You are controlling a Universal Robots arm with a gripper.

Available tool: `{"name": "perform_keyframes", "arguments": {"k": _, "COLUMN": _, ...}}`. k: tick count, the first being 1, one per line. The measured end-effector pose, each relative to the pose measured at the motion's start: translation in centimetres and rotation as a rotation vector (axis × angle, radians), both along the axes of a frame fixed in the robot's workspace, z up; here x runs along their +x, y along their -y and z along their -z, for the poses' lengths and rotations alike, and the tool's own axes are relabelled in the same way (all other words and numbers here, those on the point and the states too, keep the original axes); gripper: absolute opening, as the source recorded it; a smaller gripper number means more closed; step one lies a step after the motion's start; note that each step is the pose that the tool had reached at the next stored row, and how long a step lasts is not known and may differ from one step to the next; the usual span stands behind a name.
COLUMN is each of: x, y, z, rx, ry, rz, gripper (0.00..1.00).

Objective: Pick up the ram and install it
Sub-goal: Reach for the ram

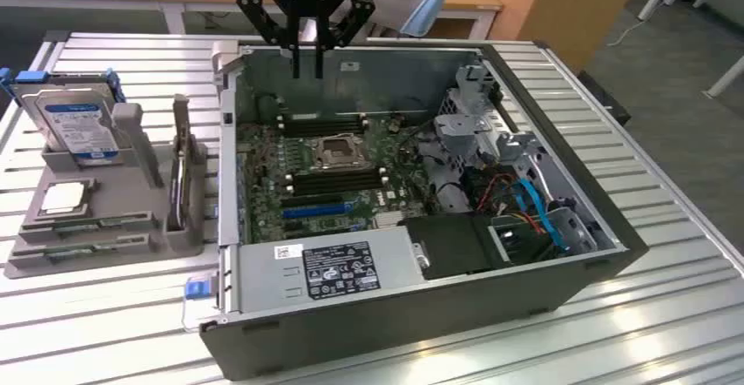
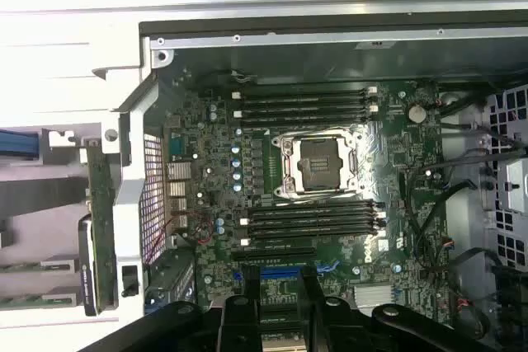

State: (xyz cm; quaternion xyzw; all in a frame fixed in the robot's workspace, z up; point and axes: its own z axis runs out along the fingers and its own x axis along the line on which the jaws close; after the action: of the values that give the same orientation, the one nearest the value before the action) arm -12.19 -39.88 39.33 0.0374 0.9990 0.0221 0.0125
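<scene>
While hand point(image 1: 307, 73) hangs parted, empty, above case point(image 1: 407, 315) | ram point(image 1: 91, 223) lies in tray point(image 1: 104, 189)

Exterior oblique, wrist overhead, shared motherboard point(image 2: 206, 179)

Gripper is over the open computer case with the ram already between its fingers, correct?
Not quite. The gripper is over the computer case, but nothing is between its open fingers, as the wrist view shows. The ram lies in the gray tray beside the case.
</scene>
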Motion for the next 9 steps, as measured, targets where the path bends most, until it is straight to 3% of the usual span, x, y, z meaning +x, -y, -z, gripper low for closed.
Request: {"name": "perform_keyframes", "arguments": {"k": 9, "x": 0.00, "y": 0.00, "z": 0.00, "rx": 0.0000, "ry": 0.0001, "rz": 0.000, "gripper": 0.32}}
